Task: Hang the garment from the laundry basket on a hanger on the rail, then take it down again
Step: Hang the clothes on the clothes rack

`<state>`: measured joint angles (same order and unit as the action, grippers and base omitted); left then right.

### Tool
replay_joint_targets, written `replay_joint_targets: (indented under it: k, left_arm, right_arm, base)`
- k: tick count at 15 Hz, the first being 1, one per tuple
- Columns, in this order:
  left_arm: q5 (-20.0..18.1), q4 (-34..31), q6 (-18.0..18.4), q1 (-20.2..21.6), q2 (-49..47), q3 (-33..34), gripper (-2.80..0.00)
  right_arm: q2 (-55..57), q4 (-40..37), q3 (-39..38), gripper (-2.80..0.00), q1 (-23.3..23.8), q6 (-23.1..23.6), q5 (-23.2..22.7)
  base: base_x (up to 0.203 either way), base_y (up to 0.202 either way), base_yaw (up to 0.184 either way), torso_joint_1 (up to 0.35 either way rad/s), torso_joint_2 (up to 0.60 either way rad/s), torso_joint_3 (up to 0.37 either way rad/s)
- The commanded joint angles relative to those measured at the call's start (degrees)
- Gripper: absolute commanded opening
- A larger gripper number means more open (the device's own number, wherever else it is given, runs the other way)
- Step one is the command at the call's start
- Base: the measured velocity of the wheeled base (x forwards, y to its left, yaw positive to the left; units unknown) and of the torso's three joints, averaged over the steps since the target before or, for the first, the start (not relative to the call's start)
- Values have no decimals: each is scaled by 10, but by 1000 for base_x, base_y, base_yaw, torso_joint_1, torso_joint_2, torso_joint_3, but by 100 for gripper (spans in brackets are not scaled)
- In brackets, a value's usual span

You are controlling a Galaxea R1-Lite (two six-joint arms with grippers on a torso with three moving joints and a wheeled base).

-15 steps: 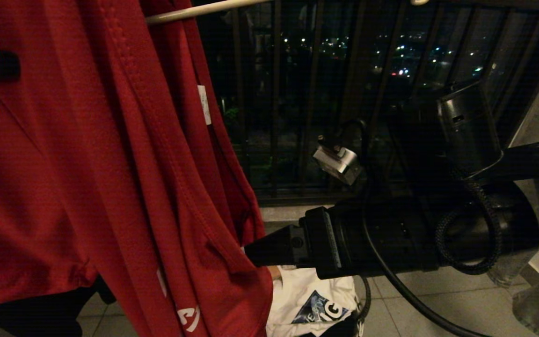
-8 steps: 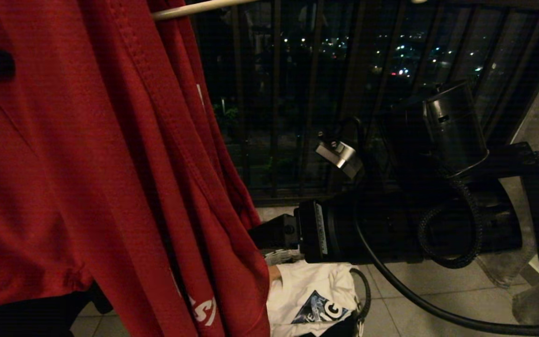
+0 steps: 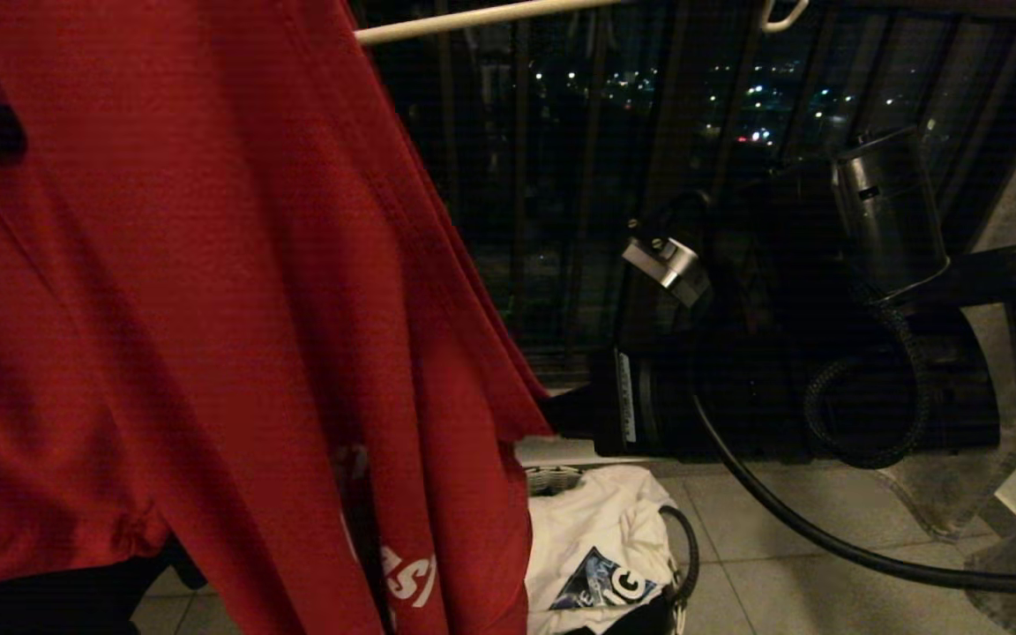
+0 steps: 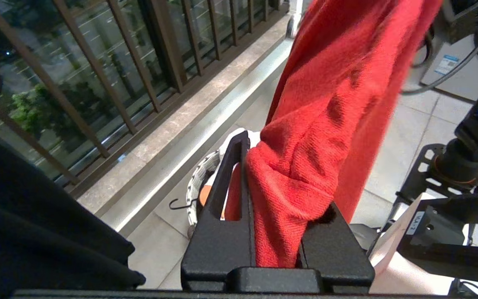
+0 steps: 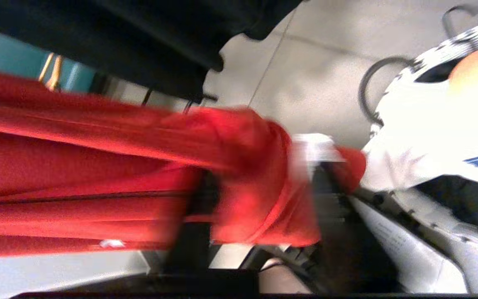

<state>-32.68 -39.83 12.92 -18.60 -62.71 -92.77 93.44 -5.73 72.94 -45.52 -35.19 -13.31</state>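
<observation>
The garment point(image 3: 208, 309), a red knit T-shirt with stitched seams and part of its white lettering showing low down, hangs in long soft folds across the left and middle of the head view. At the top, the thin cream-white hanger point(image 3: 481, 16) slopes out of the cloth toward the right, and a small upturned hook shows beyond it.

The left gripper point(image 4: 274, 232) has blocky matte black fingers point(image 4: 230, 178) closed narrowly on a bunched fold of the red fabric, which rises out from between them. The right gripper point(image 3: 561, 414) comes in level from the right and meets the garment's right-hand edge at about mid height. In the right wrist view, which is blurred, its jaws are closed on a gathered lump of red cloth point(image 5: 264, 187).

Below the right gripper stands the laundry basket point(image 3: 552, 481), round with a black-and-white patterned rim and a thin black loop handle, on the pale tiled floor point(image 3: 781, 582). A white T-shirt point(image 3: 596, 547) with a dark blue triangular print fills it. Just beyond the basket a stone kerb carries a dark metal railing point(image 3: 517, 176) of upright bars. To the right of the basket the tiles are crossed by a black cable point(image 3: 825, 542).
</observation>
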Motion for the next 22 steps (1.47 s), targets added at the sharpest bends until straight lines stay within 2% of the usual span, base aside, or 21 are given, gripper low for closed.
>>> replay_joint_targets:
  k: [1, 12, 18, 22]
  left_arm:
    - [0, -3, 1, 0, 3, 3, -280]
    - [12, -2, -1, 1, 29, 47, -280]
    - [13, -1, 0, 1, 26, 67, -280]
    - [29, -1, 10, 1, 27, 86, -280]
  right_arm:
    - [-3, -2, 5, -280, 15, -1, 1]
    - [3, -3, 50, -280, 156, 31, -1]
    - [3, -3, 70, -280, 202, 33, -2]
    - [3, -4, 74, -280, 208, 34, -3]
  base:
    - [0, 0, 0, 0, 0, 0]
    - [0, 0, 0, 0, 0, 0]
    - [0, 0, 0, 0, 0, 0]
    - [0, 0, 0, 0, 0, 0]
